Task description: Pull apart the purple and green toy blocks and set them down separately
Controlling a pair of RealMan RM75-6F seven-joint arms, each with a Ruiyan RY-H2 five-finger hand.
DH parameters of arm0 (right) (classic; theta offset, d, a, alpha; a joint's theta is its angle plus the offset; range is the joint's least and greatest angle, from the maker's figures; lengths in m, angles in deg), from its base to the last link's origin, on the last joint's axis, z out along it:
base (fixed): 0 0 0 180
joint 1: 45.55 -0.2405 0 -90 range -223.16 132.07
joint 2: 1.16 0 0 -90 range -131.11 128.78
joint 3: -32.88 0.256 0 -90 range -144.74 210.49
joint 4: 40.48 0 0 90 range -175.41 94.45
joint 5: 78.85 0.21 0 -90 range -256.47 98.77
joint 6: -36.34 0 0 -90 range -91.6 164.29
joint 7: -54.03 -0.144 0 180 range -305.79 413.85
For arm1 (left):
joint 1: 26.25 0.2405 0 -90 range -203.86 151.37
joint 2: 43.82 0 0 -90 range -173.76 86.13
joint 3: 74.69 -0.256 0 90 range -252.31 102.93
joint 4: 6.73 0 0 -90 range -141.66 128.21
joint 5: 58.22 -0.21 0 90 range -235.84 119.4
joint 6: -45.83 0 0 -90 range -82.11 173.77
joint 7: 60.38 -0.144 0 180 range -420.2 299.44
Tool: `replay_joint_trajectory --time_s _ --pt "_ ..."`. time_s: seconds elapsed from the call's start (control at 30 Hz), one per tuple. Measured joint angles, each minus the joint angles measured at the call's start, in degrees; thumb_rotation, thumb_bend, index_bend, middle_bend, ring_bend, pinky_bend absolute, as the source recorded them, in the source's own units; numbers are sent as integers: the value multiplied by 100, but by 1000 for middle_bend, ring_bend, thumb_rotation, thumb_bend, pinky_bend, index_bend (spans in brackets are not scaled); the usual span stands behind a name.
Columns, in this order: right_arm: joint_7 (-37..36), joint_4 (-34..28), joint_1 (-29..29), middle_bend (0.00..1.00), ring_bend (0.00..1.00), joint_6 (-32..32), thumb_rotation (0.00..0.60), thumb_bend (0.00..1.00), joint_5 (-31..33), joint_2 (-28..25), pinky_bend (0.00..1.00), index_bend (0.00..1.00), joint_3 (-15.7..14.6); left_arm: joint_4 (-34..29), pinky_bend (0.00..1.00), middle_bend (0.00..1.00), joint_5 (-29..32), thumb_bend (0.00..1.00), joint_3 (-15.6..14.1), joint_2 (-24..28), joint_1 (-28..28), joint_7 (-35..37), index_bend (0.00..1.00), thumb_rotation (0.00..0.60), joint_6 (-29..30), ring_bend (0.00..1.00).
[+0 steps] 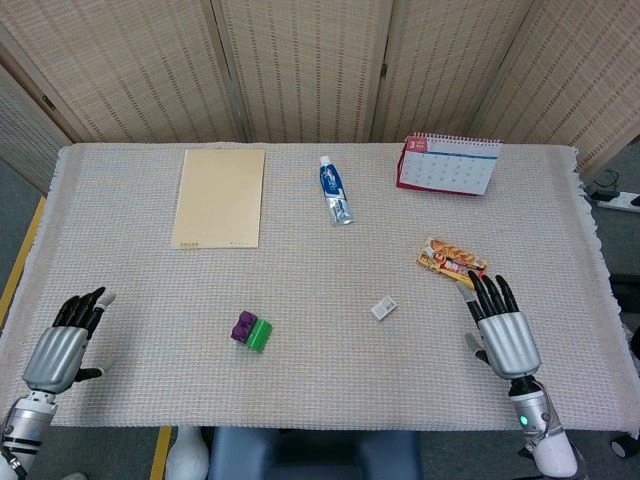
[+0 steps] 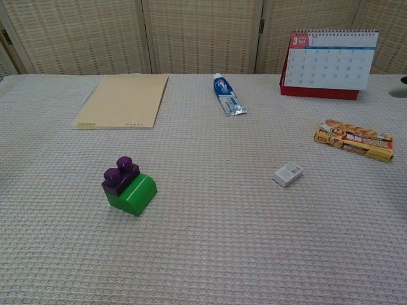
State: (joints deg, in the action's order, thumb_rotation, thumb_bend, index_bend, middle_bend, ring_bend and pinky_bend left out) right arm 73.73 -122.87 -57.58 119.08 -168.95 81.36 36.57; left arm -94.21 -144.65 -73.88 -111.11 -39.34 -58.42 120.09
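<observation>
The purple block (image 2: 119, 175) and the green block (image 2: 133, 194) are joined as one small lump on the woven cloth of the worktop (image 1: 300, 400), toward the near edge and a little left of centre. The purple one is small and dark, with two round studs on top, and it sits on the upper left part of the larger green one, whose bright top slopes down to the right and has a pale line across it. Neither hand is near them. The left hand (image 1: 62, 348) hovers at the near left corner with dark fingers spread and nothing in it. The right hand (image 1: 503, 330) is at the near right, fingers spread and pointing away, empty, its fingertips just short of a snack packet (image 1: 452, 260). A small white eraser (image 1: 383, 308) lies between the blocks and that hand. Further back are a tan notepad (image 1: 220, 197), a toothpaste tube (image 1: 335, 189) and a desk calendar (image 1: 449, 165).
</observation>
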Motion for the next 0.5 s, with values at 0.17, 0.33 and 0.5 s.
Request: replay_joint_trajectory --time_s 0.17,0.33,0.5 --pt "135 218 -26 0 0 10 600 334 32 199 0 0 39 -624 9 0 -1 275 81 397 -450 -147 22 600 -640 0" --pt "41 161 -68 0 0 -88 600 334 83 160 0 0 45 -1078 0 0 166 274 232 532 -960 -764 6 600 -1291 0" --pt "-131 65 -89 0 0 -148 600 333 153 48 0 0 68 -1755 2 0 998 253 483 555 -1191 -969 10 600 -1599 0"
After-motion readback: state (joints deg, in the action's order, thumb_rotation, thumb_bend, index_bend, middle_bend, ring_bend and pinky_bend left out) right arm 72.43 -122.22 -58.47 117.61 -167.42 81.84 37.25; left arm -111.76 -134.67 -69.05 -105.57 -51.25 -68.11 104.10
